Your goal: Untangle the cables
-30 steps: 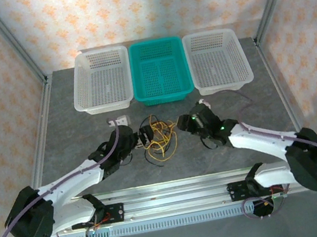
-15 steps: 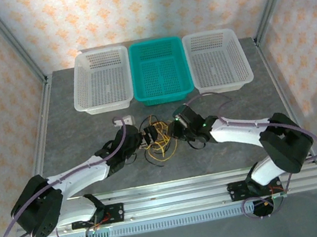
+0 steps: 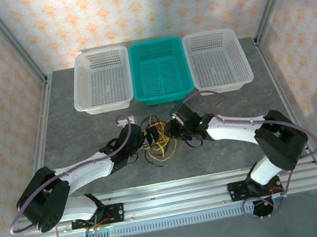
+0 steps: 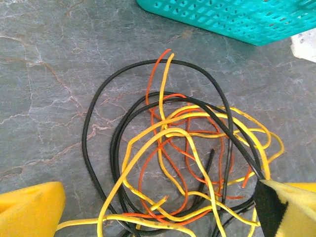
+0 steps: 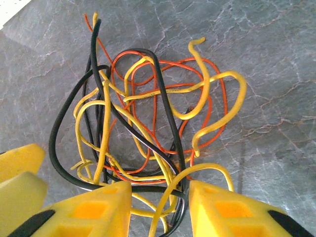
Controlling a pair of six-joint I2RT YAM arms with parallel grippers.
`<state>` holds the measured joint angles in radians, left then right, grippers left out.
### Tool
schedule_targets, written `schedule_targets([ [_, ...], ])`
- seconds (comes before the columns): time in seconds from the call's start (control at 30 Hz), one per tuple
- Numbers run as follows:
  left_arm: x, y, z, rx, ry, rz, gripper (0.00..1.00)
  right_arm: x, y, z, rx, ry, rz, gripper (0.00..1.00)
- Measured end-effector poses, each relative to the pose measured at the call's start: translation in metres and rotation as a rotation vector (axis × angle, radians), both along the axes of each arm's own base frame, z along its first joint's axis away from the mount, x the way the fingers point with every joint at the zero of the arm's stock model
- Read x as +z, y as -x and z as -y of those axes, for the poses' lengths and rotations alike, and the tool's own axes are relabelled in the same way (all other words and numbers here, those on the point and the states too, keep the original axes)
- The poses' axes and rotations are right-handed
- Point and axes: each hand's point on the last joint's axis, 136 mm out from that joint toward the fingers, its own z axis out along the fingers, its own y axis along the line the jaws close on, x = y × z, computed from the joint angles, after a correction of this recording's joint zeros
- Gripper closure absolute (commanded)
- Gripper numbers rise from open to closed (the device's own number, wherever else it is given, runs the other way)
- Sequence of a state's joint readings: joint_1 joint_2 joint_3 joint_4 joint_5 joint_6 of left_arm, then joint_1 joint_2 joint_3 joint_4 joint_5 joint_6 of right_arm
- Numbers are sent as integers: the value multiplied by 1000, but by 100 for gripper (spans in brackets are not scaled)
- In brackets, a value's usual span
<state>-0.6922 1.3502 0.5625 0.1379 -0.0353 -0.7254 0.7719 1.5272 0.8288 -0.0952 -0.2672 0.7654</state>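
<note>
The cables [image 3: 159, 138] lie as one tangle of thin yellow, black and orange loops on the grey table, just in front of the teal basket. My left gripper [image 3: 144, 138] is at the tangle's left side, open wide. In the left wrist view the cables [image 4: 187, 148] spread between its yellow fingers [image 4: 29, 210], and low strands run across the left gripper [image 4: 158, 219]. My right gripper [image 3: 173, 129] is at the tangle's right side, open. In the right wrist view the right gripper [image 5: 160, 210] straddles yellow and black strands of the cables [image 5: 148, 113].
A teal basket [image 3: 159, 69] stands behind the tangle between two white baskets [image 3: 101, 79] [image 3: 217, 59]. A small white object [image 3: 124, 121] lies behind the left gripper. The teal basket's wall [image 4: 237, 17] is close above the tangle in the left wrist view.
The right arm has reached inward. Its gripper has closed in on the tangle from its side. The cables have barely shifted.
</note>
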Motion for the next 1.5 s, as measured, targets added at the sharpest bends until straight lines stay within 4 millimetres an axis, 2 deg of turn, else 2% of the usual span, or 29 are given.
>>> schedule_targets([
  [0.13, -12, -1, -4, 16, -43, -29, 1, 1, -2, 0, 13, 19, 16, 52],
  [0.3, -20, -2, -2, 15, -64, -51, 1, 1, -3, 1, 22, 33, 23, 50],
  [0.43, -27, -2, -3, 16, -83, -72, 1, -5, -4, 3, 12, 53, 18, 51],
  [0.6, -34, -6, -8, 47, -140, -104, 2, -17, -5, 18, -33, 132, 5, 52],
  [0.93, -43, 1, -35, 132, -252, -142, 9, -27, -7, 49, -120, 270, 9, 60],
  [1.17, -46, 6, -48, 174, -285, -151, 12, -28, -16, 73, -195, 316, 12, 64],
  [1.23, -48, 8, -50, 174, -290, -156, 12, -23, -18, 81, -219, 318, 27, 64],
  [1.33, -47, 10, -51, 173, -285, -151, 13, -3, -21, 87, -211, 293, 98, 61],
  [1.4, -45, 10, -51, 171, -281, -145, 14, 19, -22, 80, -150, 240, 188, 55],
  [1.5, -45, 9, -50, 171, -276, -142, 14, 46, -22, 60, -5, 165, 298, 55],
])
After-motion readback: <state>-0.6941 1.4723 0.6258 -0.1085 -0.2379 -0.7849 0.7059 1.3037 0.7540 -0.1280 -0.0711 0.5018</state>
